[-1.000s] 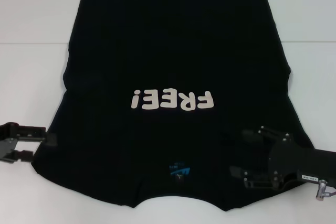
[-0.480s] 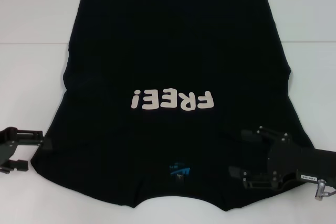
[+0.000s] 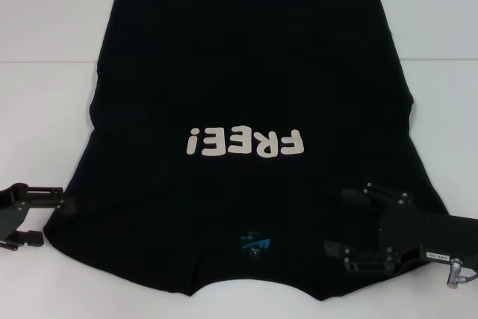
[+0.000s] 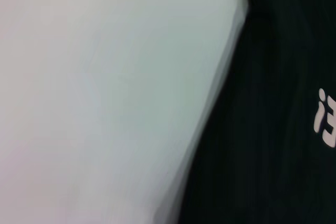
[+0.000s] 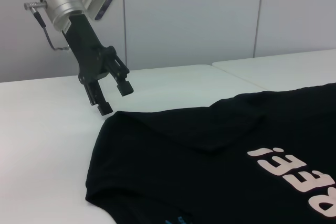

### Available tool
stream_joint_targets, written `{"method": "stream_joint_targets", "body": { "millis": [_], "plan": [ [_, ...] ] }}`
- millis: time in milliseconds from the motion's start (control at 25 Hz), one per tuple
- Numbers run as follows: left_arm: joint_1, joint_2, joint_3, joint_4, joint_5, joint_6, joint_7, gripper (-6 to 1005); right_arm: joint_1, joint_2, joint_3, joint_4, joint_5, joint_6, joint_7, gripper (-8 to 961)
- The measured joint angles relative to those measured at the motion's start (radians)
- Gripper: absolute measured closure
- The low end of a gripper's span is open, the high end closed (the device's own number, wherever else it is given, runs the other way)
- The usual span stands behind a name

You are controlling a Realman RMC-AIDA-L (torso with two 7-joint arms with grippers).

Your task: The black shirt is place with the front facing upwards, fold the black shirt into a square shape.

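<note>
With the large black cotton T-shirt point(image 3: 246, 95) spread print-up on the white desk point(image 3: 45, 110), collar nearest, hovering: left end effector point(image 5: 115, 98), fingers spread, just off its left sleeve corner; right end effector point(image 3: 340, 222), fingers spread, above its right shoulder.

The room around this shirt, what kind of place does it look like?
Probably a lab or test room: a bare white table, plain pale wall panels, and the black shirt between the left gripper and right gripper.
</note>
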Motion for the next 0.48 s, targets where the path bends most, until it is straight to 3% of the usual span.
{"method": "stream_joint_targets", "body": {
  "millis": [480],
  "plan": [
    [0.004,0.003,-0.030,-0.032,-0.002,-0.019,-0.005,65,-0.004,0.000,-0.003,0.000,0.000,-0.002,0.000,6]
  ]
}}
